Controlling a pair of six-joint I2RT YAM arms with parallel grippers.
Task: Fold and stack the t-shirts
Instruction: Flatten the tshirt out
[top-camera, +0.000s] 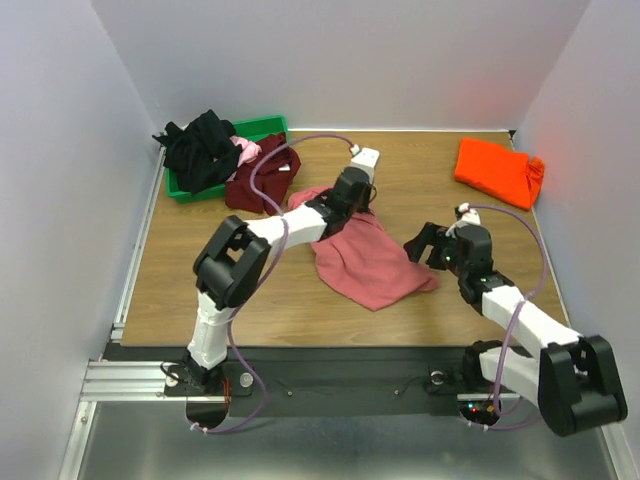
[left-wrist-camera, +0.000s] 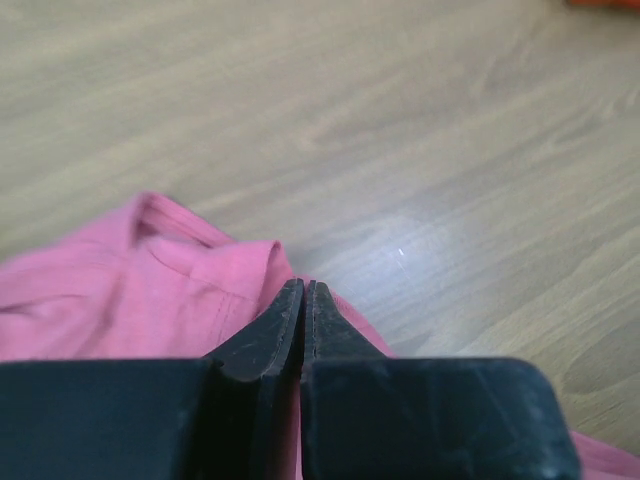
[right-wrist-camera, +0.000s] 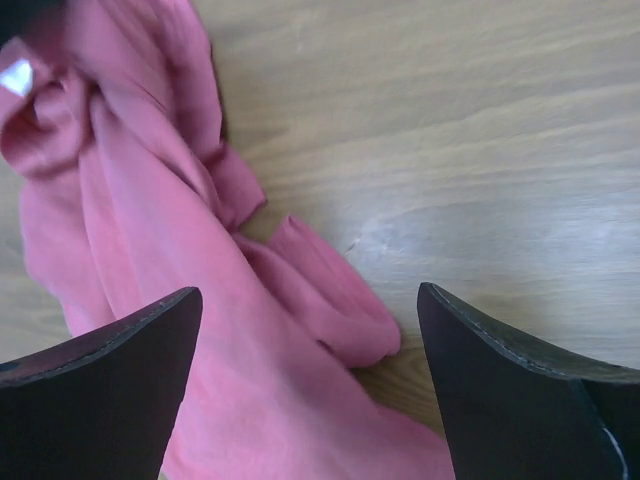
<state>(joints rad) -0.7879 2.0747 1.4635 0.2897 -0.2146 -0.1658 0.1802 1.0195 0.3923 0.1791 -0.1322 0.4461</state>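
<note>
Robot lab: white-walled enclosure (top-camera: 350, 60), table (top-camera: 250, 300)

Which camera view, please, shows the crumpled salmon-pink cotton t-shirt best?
The top external view: nearly the whole salmon-pink cotton t-shirt shows. The left wrist view gives only an edge; the right wrist view, one bunched part.

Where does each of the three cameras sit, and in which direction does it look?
Top external: above and behind the bases, looking down on the table; both whole arms show.
Left wrist: on the left arm, looking along the left gripper, shut on the edge of the salmon-pink t-shirt.
Right wrist: on the right arm, looking down through the open right gripper.
Shared: all three show the salmon-pink t-shirt.
</note>
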